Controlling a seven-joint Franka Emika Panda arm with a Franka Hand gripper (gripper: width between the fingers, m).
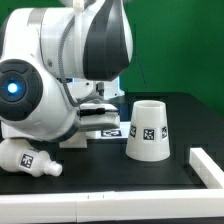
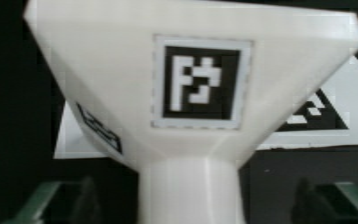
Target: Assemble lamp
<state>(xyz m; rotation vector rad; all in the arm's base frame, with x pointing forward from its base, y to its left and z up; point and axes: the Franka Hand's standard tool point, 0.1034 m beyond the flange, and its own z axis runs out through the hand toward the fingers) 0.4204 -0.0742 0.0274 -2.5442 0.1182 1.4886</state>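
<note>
While the pincer (image 2: pixel 190 208) gapes wide, the base (image 2: pixel 194 90) has its neck between.

arm (image 1: pixel 60 70) folded low and forward, filling the exterior view's left and top, blue status light (image 1: pixel 12 88) lit on one joint. Wrist link (image 1: pixel 105 40) pitched down, hand tucked under it and mostly hidden in that view. gripper (image 2: pixel 185 205): jaws spread wide in the wrist view, fingers (image 2: pixel 48 203) showing only as dark tips at the frame edge, with a clear gap inside each.
</note>
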